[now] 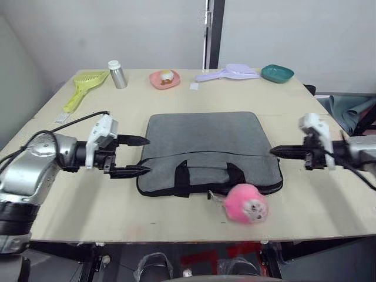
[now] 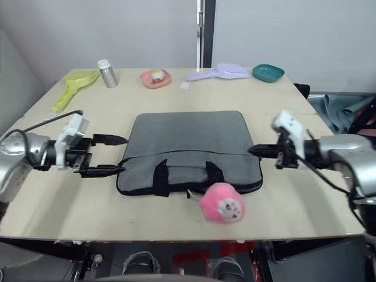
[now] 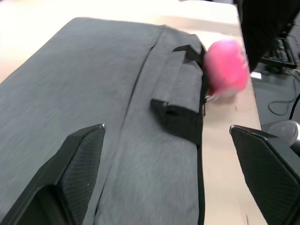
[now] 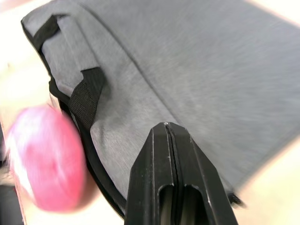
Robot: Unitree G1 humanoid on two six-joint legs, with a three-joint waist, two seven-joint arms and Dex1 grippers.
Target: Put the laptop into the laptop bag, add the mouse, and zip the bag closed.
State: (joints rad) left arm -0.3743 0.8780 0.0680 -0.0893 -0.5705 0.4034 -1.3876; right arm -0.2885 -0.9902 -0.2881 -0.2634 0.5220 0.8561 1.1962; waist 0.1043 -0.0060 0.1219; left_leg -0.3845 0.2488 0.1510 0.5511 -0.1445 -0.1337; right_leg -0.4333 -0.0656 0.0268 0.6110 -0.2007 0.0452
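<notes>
Pale wood tabletop carries everything you see — the dark grey laptop bag lies flat at its middle, handles and trimmed edge turned toward you. No laptop or white mouse is out on the table. Your left gripper sits just off the bag's left edge, its two black fingers spread wide apart with nothing between them; the lower fingertip reaches the bag's near-left corner, though you cannot tell whether it touches. Your right gripper points at the bag's right edge, fingers pressed together with nothing held — in the right wrist view they meet along one seam above the grey fabric. A pink plush toy rests against the bag's near edge, toward its right end. Along the far side, left to right: yellow-green scoop, small metal bottle, pink dish, lilac scoop, teal bowl.
</notes>
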